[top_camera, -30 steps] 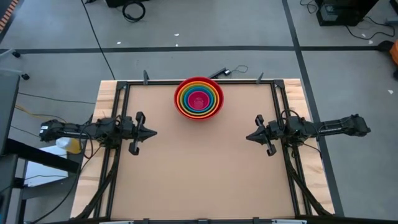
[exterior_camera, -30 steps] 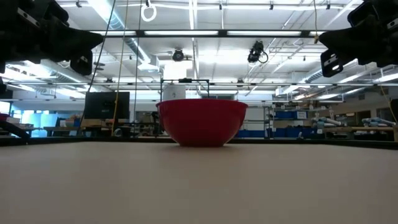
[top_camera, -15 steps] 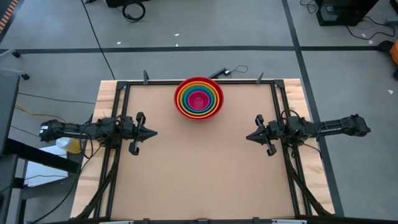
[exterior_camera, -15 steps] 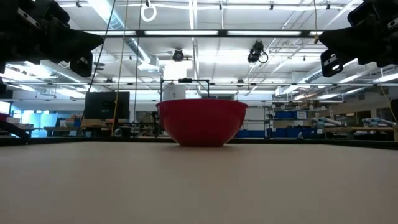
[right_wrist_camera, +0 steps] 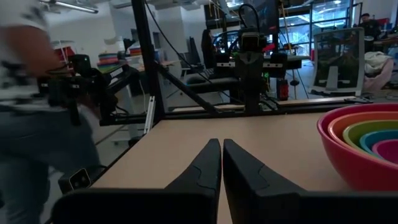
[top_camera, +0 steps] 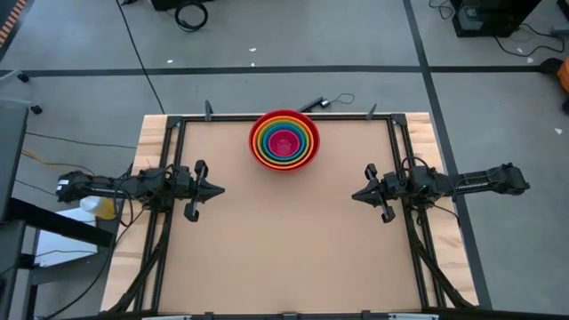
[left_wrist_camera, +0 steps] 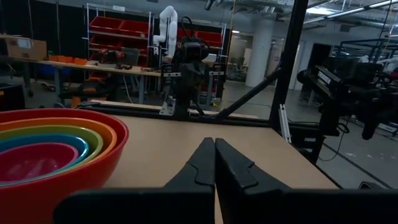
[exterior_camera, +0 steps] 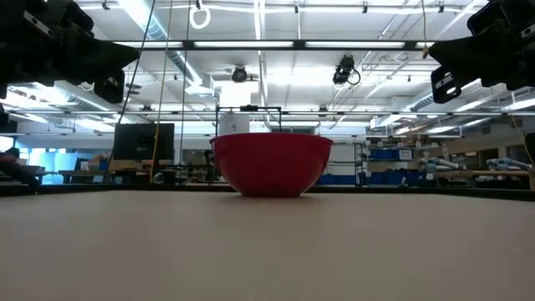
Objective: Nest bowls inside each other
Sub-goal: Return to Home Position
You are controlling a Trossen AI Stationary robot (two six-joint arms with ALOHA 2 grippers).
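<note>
Several bowls sit nested in one stack [top_camera: 284, 140] near the middle of the table's far edge: a red outer bowl [exterior_camera: 271, 163], then orange, yellow-green, blue and a magenta one innermost. The stack rests on its base on the tabletop and shows in the left wrist view [left_wrist_camera: 53, 152] and the right wrist view [right_wrist_camera: 367, 143]. My left gripper [top_camera: 220, 188] hovers shut at the table's left side, pointing level toward the right. My right gripper [top_camera: 355, 195] hovers shut at the right side, pointing level toward the left. Both are well clear of the bowls.
A black metal frame [top_camera: 293, 116] runs along the table's far, left and right edges. The brown tabletop [top_camera: 284, 249] lies bare between the grippers and toward the near edge. A blurred person [right_wrist_camera: 25, 112] passes beyond the table in the right wrist view.
</note>
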